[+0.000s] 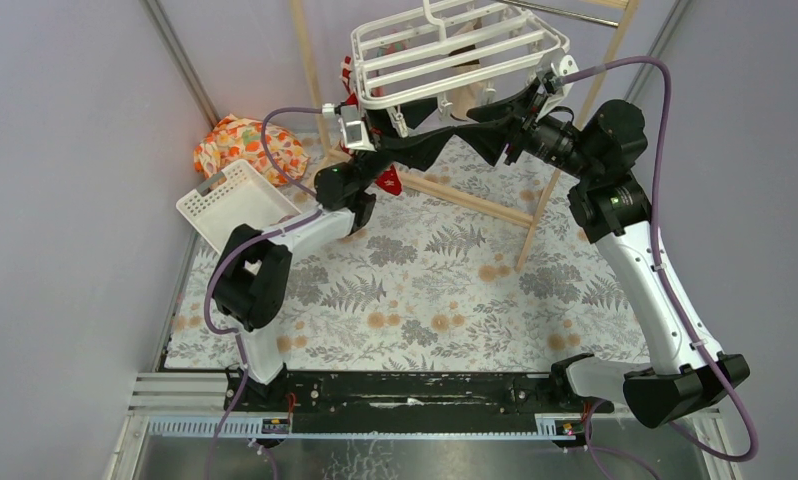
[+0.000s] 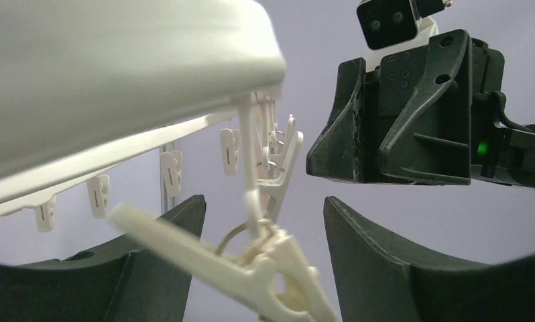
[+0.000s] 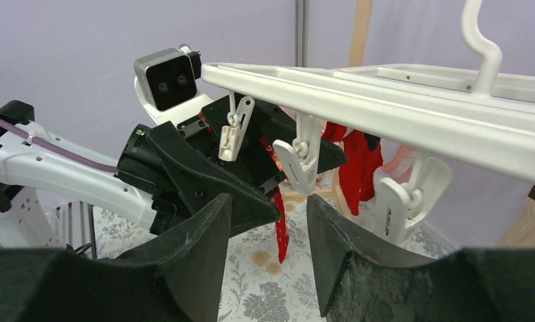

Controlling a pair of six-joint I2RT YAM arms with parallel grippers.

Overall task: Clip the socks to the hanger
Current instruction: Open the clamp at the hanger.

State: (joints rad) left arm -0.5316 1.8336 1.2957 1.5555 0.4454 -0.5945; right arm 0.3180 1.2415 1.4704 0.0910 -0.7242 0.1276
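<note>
Pincer check: left gripper (image 2: 263,204) has its jaws wide apart, with a white clip (image 2: 251,268) dangling between the fingers (image 2: 151,268) at lower centre, apparently not pinched. Right gripper (image 3: 268,201) is also parted and holds nothing; it sits just under the hanger (image 3: 385,100), which crosses the upper right of that view.

Step, as I read it: working a peg for a sock. One red sock (image 3: 355,157) hangs under the frame at centre. A second red strip (image 3: 280,231) drops low beside the left arm; I cannot tell if it is clipped.

The next move likely calls for squeezing the peg's tails squarely and feeding a soft edge into its mouth.

The hanger is hard, glossy plastic with straight bars. The pegs are small and hinged, on a wire ring. The socks are limp knit. The tablecloth (image 1: 425,290) has a fern print.
</note>
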